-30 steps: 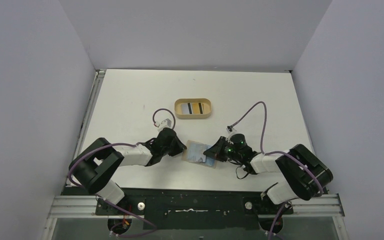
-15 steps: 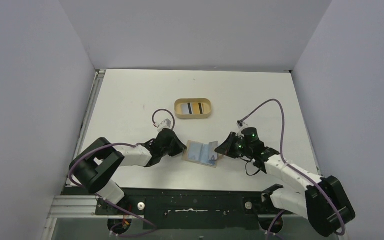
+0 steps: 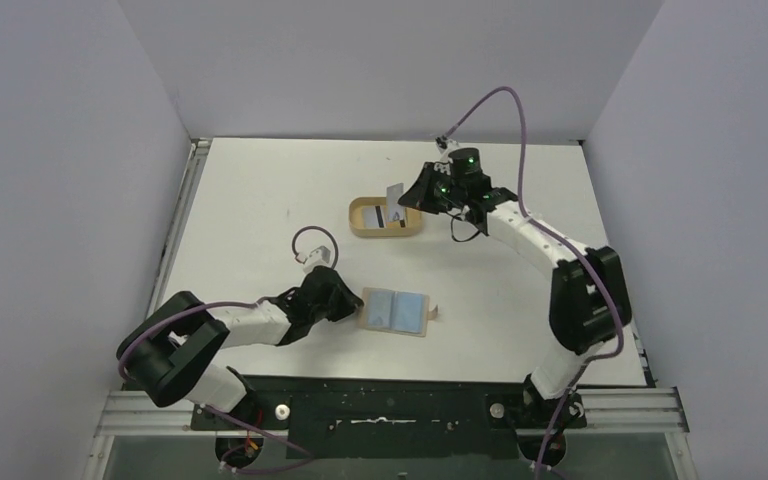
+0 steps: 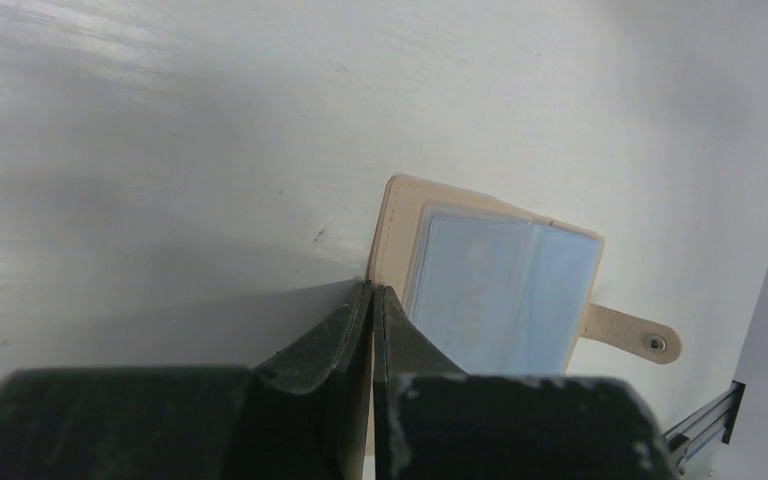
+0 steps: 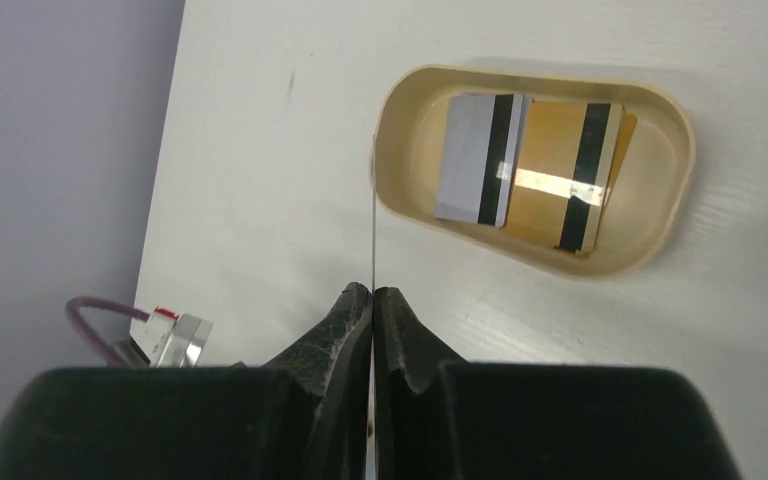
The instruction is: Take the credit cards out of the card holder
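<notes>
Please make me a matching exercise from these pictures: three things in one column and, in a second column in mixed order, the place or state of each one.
Things
1. card holder
2. yellow-orange card
3. card in the right hand

Places or states
A. lies flat inside the oval tray
B. pinched on edge, off the table
C. lies open on the table, with the shut left hand at its edge

Pairs: 1-C, 2-A, 3-B
</notes>
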Tool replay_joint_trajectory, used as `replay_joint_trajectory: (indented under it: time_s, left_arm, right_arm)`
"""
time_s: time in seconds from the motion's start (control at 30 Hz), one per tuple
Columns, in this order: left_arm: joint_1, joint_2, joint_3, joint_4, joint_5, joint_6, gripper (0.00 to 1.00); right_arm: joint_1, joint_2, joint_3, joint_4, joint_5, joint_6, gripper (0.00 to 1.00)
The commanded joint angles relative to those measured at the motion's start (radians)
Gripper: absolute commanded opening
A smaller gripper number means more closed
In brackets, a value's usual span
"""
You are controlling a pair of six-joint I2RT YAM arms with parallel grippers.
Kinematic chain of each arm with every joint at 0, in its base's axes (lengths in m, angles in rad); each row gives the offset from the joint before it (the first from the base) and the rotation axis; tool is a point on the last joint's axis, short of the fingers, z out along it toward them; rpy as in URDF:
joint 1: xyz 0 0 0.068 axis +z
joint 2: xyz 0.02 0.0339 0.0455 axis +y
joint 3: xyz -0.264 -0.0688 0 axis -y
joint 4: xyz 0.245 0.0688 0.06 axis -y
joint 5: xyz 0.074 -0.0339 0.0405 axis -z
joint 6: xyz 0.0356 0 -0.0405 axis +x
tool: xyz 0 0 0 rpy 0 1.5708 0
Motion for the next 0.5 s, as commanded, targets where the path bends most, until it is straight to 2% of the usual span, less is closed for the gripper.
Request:
replay_joint_trajectory:
  time_s: [0.0, 0.1, 0.2, 0.47]
  left_arm:
    - [0.0, -0.025, -0.017, -0.103, -0.038, 0.012, 0.0]
    - [-0.003, -0.022, -0.01, -0.103, -0.038, 0.01, 0.0]
    - [-0.002, -0.007, -0.005, -0.094, -0.031, 0.012, 0.0]
    - [-0.001, 0.056, -0.004, -0.046, -0.003, 0.015, 0.0]
  right_arm:
    - [-0.014, 0.195, 0.213, 0.02, -0.064, -0.05, 0.0]
    - [-0.02, 0.317, 0.369, 0.004, -0.08, -0.054, 0.0]
    - [-0.027, 0.413, 0.456, -0.002, -0.099, -0.047, 0.0]
    - [-0.024, 0.517, 0.48, 0.037, -0.113, -0.02, 0.0]
